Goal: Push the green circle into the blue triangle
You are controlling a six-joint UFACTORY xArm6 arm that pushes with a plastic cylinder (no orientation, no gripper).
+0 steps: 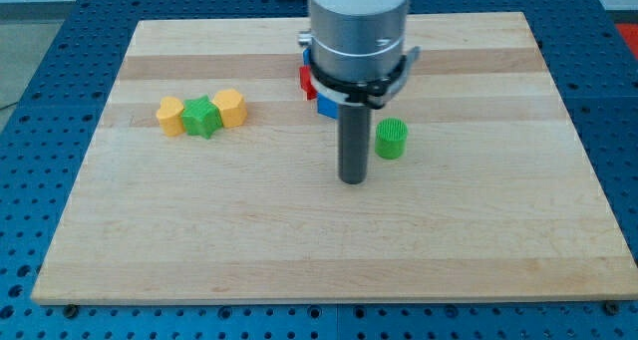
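Note:
The green circle (pixel 391 139) is a small green cylinder standing right of the board's middle. My tip (pixel 351 179) rests on the board just left of it and slightly lower in the view, a small gap apart. A blue block (pixel 326 106), the blue triangle as far as can be told, shows only as a sliver under the arm's grey body, up and left of the green circle. Its shape is mostly hidden.
A red block (pixel 305 80) sits partly hidden behind the arm, touching the blue one. At the view's left stand a yellow block (pixel 170 116), a green star (pixel 201 117) and another yellow block (pixel 229 108) in a row. The wooden board (pixel 299 250) lies on a blue perforated table.

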